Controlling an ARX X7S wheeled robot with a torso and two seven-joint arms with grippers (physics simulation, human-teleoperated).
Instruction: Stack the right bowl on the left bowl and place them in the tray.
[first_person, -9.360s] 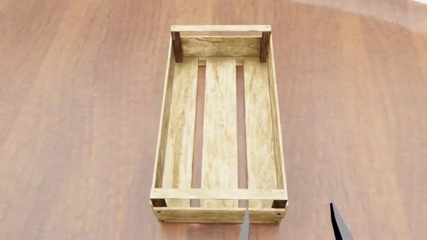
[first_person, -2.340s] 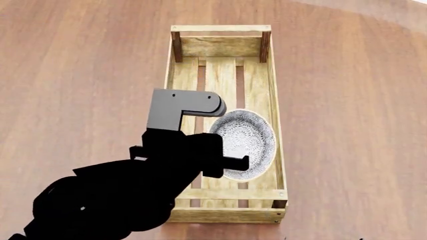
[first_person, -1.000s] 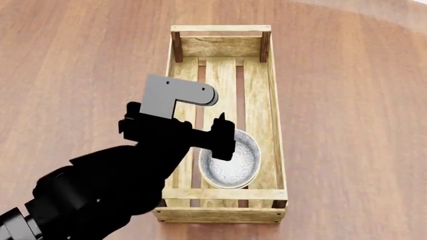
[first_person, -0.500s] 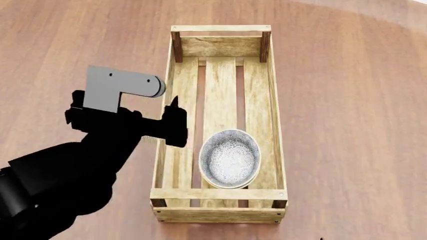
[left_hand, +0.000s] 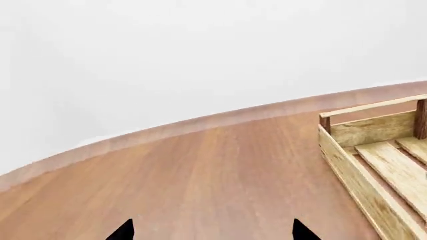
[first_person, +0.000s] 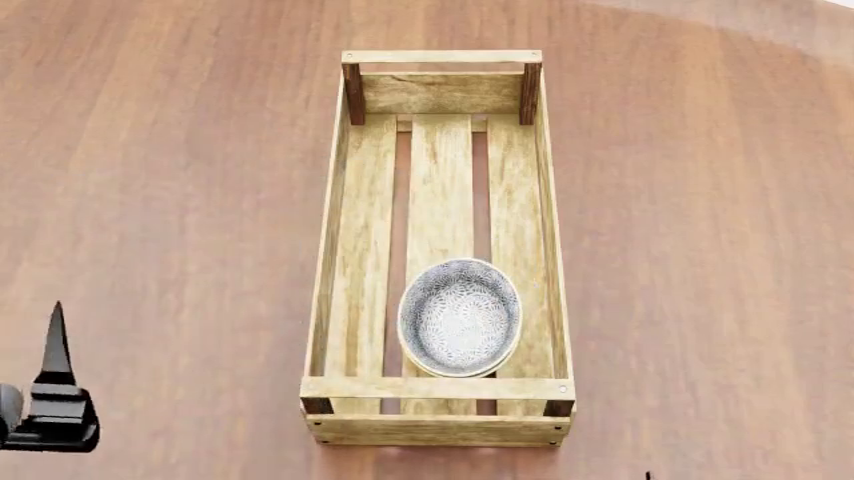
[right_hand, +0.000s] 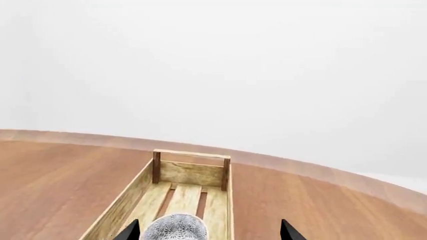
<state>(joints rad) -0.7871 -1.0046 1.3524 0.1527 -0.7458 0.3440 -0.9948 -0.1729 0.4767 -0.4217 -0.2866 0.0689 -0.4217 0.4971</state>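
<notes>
Wooden tray (first_person: 543, 215) long axis runs away from robot; bowl (first_person: 459, 317) near end; both jaws wide.

Tray (first_person: 441, 388) light rough-grain wood, dark corner posts; bowl (first_person: 459, 317) speckled grey-white, ceramic-looking; table (first_person: 174, 200) smooth reddish wood.

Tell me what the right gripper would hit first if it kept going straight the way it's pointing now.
Probably the patterned bowl sitting in the tray: in the right wrist view it lies low between the right gripper fingertips. The tray's near wall is out of frame there, so depth is uncertain.
</notes>
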